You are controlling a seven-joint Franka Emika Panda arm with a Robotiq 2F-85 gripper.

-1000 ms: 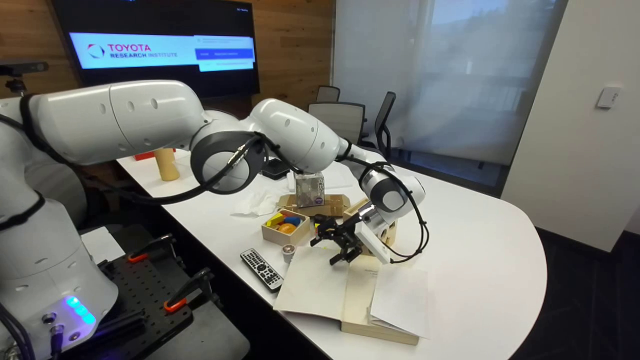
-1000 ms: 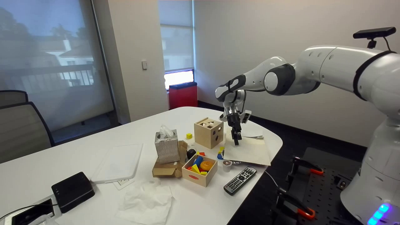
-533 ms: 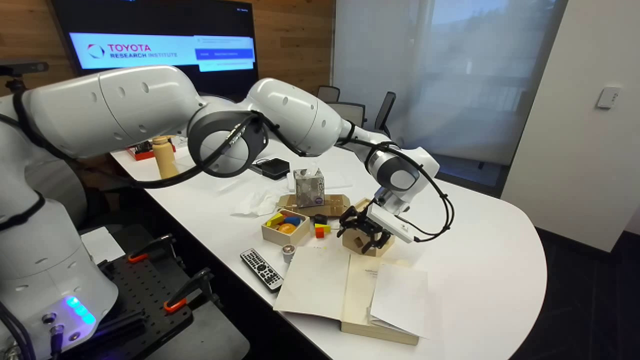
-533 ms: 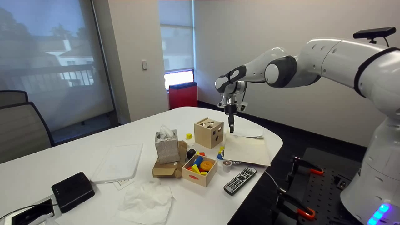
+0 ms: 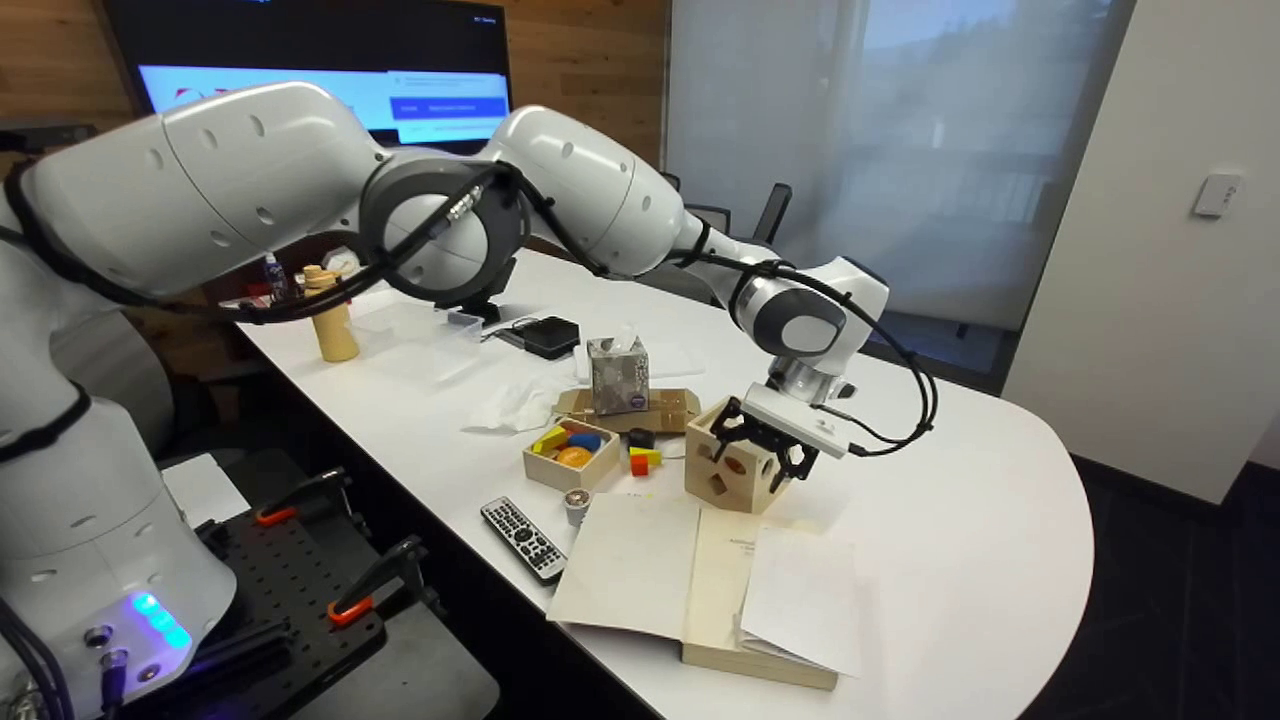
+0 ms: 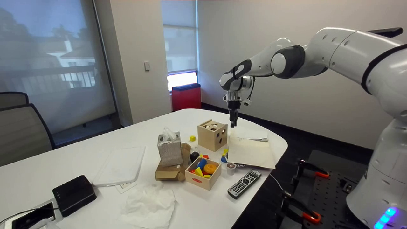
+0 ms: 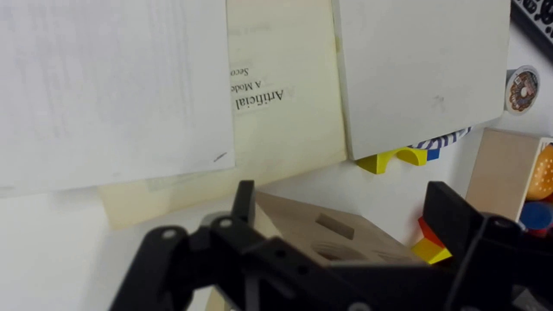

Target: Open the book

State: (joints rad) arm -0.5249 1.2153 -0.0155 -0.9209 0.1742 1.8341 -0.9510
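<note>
Cream-paged book (image 7: 289,65) is lying open, showing "Artificial" inverted at eleven o'clock, wrist view; gripper (image 7: 343,201) is hovering, spread.

One table (image 5: 950,560) carries one book (image 5: 715,585), one remote control (image 5: 523,538), one tissue box (image 5: 620,380) and one shape-sorter cube (image 6: 206,138). Two fingers (image 7: 449,211) show in the wrist view.

Book (image 5: 625,565): matt paper, smooth from where I stand
Arm (image 5: 270,175): hard and glossy, catching the light
Wrist collar (image 5: 805,381): bare shiny metal
Gripper (image 7: 345,198): dull black, with pale metal-looking pins (image 7: 225,223) at the joints
Shape cube (image 6: 206,137): smooth bare wood, matt
Tray (image 6: 198,182): same pale wood
Tissue box (image 6: 170,154): card with a silvery sheen
Carton (image 6: 167,175): matt cardboard
Crumpled tissue (image 6: 149,203): thin, soft-looking paper
Remote (image 6: 244,183): hard plastic
Tabletop (image 5: 980,540): smooth, faint sheen
Wall (image 5: 590,90): wood panelling, grain showing
</note>
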